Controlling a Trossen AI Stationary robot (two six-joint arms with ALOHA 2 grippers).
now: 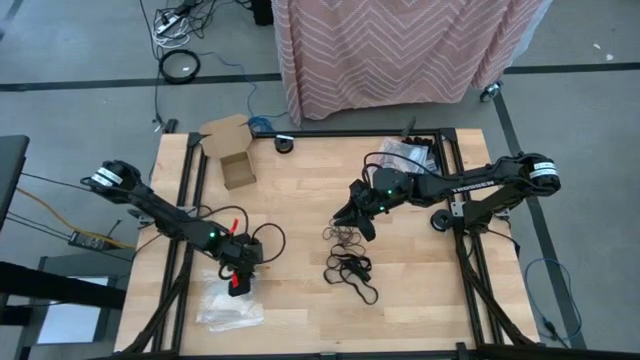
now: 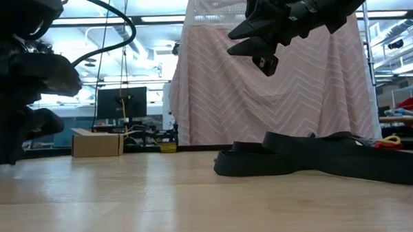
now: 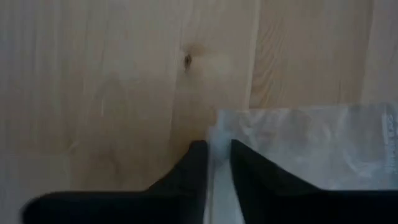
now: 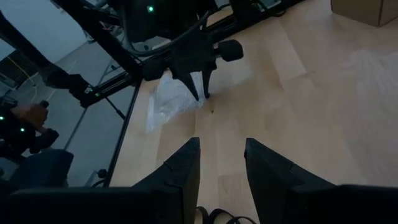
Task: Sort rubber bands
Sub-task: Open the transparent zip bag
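We find the rubber bands (image 1: 349,262) directly beneath the right claw (image 1: 357,217), its fingers parted and empty; left claw (image 1: 240,262) pinches the bag (image 3: 298,146) edge.

I take the pile of rubber bands (image 1: 349,262) at the middle of the counter (image 1: 300,320) as my landmark. To its left lies a plastic bag (image 1: 230,306), with my left tool (image 1: 239,275) at that bag's upper edge. My right tool (image 1: 352,214) hangs just above the pile. A cardboard box (image 1: 234,157) sits well behind and left of it.
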